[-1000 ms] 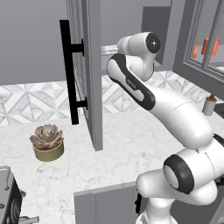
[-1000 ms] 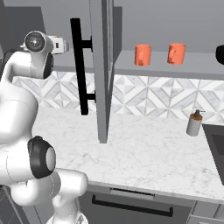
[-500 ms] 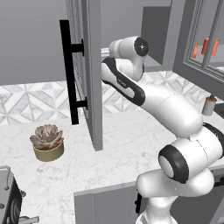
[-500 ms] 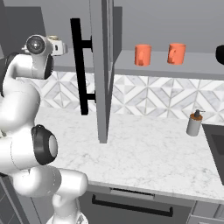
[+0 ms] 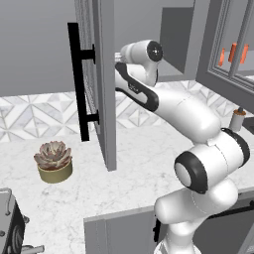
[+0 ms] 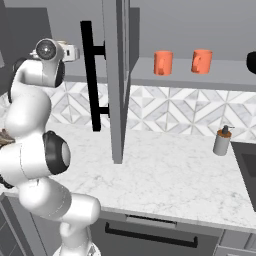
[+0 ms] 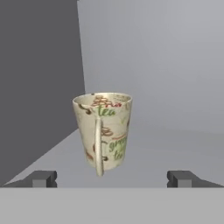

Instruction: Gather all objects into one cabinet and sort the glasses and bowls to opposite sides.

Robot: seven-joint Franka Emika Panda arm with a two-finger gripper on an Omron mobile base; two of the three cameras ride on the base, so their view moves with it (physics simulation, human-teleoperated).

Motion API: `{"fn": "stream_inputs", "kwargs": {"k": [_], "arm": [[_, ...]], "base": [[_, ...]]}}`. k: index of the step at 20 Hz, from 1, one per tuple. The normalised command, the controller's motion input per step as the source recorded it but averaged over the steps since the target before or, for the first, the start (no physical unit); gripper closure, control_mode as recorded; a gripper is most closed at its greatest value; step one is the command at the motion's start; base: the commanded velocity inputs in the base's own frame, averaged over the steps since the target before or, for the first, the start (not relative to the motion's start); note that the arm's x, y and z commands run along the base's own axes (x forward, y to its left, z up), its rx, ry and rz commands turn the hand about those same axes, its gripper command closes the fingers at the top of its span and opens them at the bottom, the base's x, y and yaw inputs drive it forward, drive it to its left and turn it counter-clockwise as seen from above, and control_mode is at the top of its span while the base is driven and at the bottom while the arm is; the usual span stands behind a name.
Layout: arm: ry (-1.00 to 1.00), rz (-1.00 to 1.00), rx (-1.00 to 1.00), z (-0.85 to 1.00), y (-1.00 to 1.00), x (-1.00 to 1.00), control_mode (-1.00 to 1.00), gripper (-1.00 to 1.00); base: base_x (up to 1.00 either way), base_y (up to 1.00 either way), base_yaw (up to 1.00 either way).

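- Gripper [image 7: 111, 179]: jaws spread wide, nothing between them; the two dark fingertips [image 7: 43, 178] stand far apart in the hand view, and the mug sits beyond them, clear of both.
- Mug [image 7: 103, 131]: cream, mottled, with printed lettering, upright on a flat grey shelf [image 7: 175, 153] inside a grey cabinet; its handle faces the camera. A dark side wall [image 7: 39, 87] rises just to its left in the hand view.
- Arm: white, reaching up and into the cabinet opening on the left side of the open door [image 5: 101, 84]; the wrist [image 6: 50, 50] is level with the shelf.
- Door: tall, grey, swung outward edge-on to the base cameras, with a long black bar handle [image 6: 90, 75].
- Two orange cups [image 6: 163, 62] and [image 6: 201, 61]: upright on the shelf to the right of the door, near each other but apart.
- Black bowl [image 6: 251, 62]: on the same shelf, far right, cut by the picture edge.
- Counter [image 6: 170, 175]: white marble; a grey soap dispenser [image 6: 222, 141] stands at the right, a potted succulent [image 5: 53, 161] at the left.
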Motion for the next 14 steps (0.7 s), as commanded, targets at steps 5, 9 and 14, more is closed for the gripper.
{"fn": "stream_inputs", "kwargs": {"k": [5, 9, 14], "arm": [[0.00, 0.00, 0.00, 0.00, 0.22, 0.26, -1.00, -1.00], [0.00, 0.00, 0.00, 0.00, 0.05, 0.22, -1.00, -1.00], [0.00, 0.00, 0.00, -0.01, 0.00, 0.20, -1.00, -1.00]], "base": [[0.00, 0.00, 0.00], [0.00, 0.00, 0.00], [0.00, 0.00, 0.00]]}}
